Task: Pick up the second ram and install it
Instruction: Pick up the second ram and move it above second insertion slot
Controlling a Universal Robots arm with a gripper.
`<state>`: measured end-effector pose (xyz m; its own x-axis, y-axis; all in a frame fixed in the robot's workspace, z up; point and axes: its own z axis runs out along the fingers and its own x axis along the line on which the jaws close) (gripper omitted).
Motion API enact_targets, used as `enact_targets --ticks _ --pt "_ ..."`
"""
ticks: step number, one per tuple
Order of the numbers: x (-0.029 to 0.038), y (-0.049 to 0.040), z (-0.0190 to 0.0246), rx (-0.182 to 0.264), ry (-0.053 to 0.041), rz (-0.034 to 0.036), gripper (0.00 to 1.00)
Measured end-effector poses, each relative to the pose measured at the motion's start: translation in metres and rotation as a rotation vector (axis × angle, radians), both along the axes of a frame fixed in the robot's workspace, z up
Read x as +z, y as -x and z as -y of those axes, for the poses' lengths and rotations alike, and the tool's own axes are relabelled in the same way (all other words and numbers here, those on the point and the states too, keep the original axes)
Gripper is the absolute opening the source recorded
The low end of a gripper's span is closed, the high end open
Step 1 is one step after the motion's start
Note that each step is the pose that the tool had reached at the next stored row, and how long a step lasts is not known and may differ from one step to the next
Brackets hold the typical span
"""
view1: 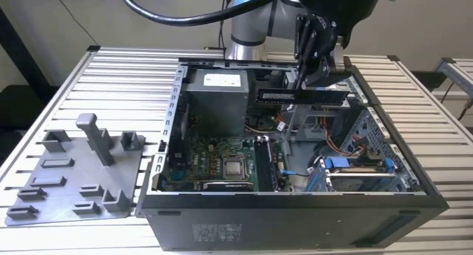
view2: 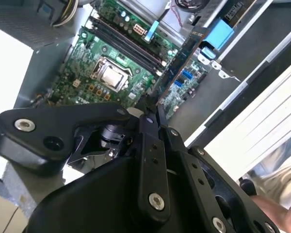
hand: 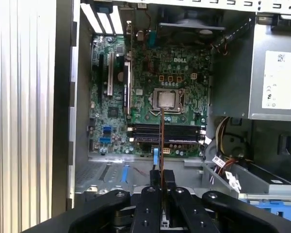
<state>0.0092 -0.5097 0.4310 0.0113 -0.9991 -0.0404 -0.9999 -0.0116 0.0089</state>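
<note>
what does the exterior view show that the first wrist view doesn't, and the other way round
Exterior view: the grey tray of upright holders standing beside the computer case, and the second ram seen flat-on, held level above the open case.

First wrist view: the ram edge-on, a thin line over the board, and the white card slots.

Both: the gripper, fingers shut on the ram; the motherboard with its silver chip; the grey power supply.
</note>
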Motion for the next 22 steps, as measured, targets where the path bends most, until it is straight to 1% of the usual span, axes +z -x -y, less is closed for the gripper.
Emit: enact_targets --ticks 1,2,7,9,10,12,19,22 --pt "-0.0005 0.0004 0.0 -0.001 0.0 0.0058 0.14" --pt "-0.0008 0.0006 0.0001 -0.001 0.0 0.0095 0.14" --pt "-0.0009 0.0006 0.0 -0.002 -0.0001 0.0097 0.14" --pt "-0.001 0.0007 -0.0012 -0.002 -0.0004 0.0098 0.14" --pt "-0.0009 0.0008 -0.0027 -0.002 -0.0002 0.0098 0.14" --pt "-0.0009 0.0008 -0.0071 -0.002 -0.0002 0.0098 0.14" --pt "-0.001 0.0018 -0.0265 -0.002 -0.0002 0.0098 0.14" --pt "-0.0011 0.0032 -0.0328 -0.003 -0.0001 0.0097 0.14"
